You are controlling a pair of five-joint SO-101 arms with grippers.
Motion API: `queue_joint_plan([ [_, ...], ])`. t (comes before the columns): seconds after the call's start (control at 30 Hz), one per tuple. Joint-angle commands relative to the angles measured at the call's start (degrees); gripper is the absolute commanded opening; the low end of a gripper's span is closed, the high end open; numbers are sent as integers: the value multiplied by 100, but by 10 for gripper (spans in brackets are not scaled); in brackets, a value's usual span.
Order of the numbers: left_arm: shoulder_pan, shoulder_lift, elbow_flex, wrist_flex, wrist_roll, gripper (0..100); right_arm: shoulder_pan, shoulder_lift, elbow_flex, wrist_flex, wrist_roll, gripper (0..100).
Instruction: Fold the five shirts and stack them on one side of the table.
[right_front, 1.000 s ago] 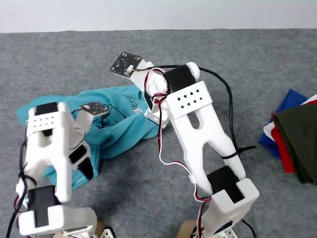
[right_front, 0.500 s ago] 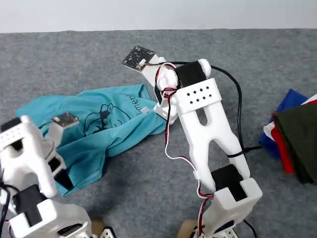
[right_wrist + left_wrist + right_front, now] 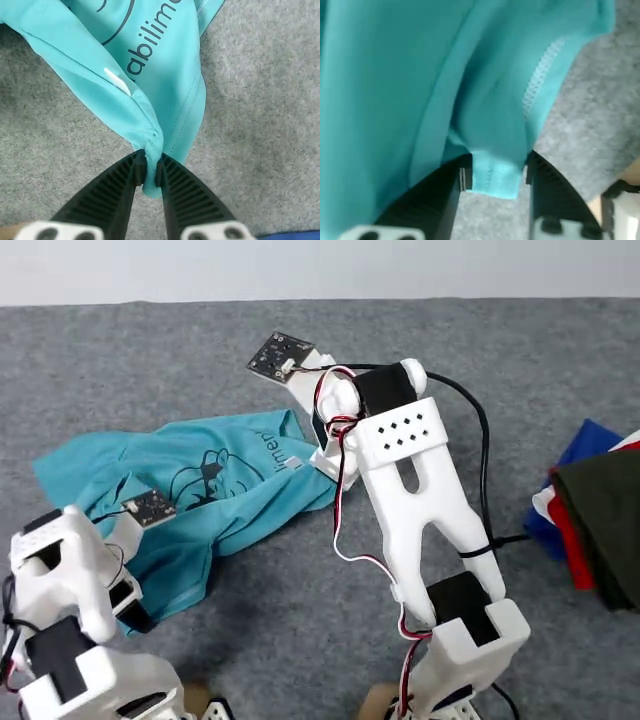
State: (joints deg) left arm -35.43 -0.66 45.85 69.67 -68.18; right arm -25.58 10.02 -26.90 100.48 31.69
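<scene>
The left arm is coming back in over the teal shirt (image 3: 200,490), after swinging out toward the near left corner of the table (image 3: 520,360). Its wrist is now standing over the shirt's near lower edge. The right arm is holding where it stood half a second ago, having shifted slightly away and to the right before that. The shirt is lying flatter and more spread than a second ago.

The right gripper (image 3: 150,167) is clenched on a fold at the shirt's right-hand edge, beside the printed lettering. The left gripper (image 3: 494,172) is released, its jaws standing apart with a stitched hem lying between them.

Judgement: the shirt is being stretched out for folding, and no fold is made yet. One edge is secured and the other is about to be taken.

Count:
- One teal shirt is lying open, left of centre.
- One pile of garments (image 3: 600,530) is sitting at the table's right edge, well apart. It is showing dark olive, red, blue and white layers, and the number of shirts cannot be confirmed.
- There are two arms and two grippers.
</scene>
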Motion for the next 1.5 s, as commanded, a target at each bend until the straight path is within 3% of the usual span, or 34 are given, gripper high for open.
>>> queue_joint_plan([
  [0.0, 0, 413, 40, -571, -26, 185, 57, -84, -44, 198, -26, 10],
  [0.1, -9, 695, -22, -695, -26, 89, 84, -92, -62, 198, -26, 10],
  [0.17, 0, 703, -259, -316, -26, 19, 92, -154, -70, 198, -26, 10],
  [0.43, -9, 202, -2985, 2998, -18, 2, 171, -901, -70, 189, -18, 10],
  [0.6, 53, -1415, -3785, 3059, 193, 2, 312, -1437, -70, 180, 0, 10],
  [0.77, 695, -3323, -3864, 3042, 396, 2, 286, -2105, -70, 154, 0, 10],
  [1.0, 1556, -5152, -3881, 2004, 1846, 2, 303, -3090, -70, 154, 9, 10],
  [1.2, 1354, -6057, -3881, 554, 2365, 2, 532, -3996, -70, 154, 9, 9],
  [1.47, 774, -7007, -3864, -1020, 2804, 2, 1684, -5138, -70, 145, 536, 9],
])
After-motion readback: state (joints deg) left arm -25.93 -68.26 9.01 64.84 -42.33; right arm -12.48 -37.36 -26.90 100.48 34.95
